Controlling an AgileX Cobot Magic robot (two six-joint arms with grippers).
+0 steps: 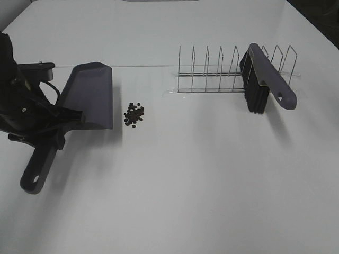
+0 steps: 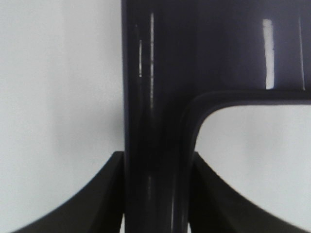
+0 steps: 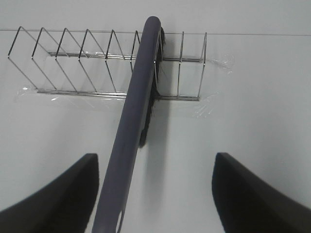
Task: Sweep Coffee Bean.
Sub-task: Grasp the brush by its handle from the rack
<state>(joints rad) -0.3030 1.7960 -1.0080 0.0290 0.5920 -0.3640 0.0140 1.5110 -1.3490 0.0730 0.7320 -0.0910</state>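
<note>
Surface (image 1: 212, 190): white, matte, plain. Fills nearly whole exterior high view; also backdrop of both wrist views.
Seam (image 1: 143, 66): thin straight line across far part of surface, running side to side.
Beyond far right corner: dark strip of room (image 1: 324, 15), detail unreadable.
Far left corner: similar dark wedge (image 1: 6, 11).
Light: soft, even; shadows on surface faint, blurred at edges.

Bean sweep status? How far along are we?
Done: left end effector is shut on the dustpan, blade beside the coffee beans. In hand: right end effector open, facing the brush in the wire rack, not gripping. Left: grab brush, sweep beans, all outside the pan.
</note>
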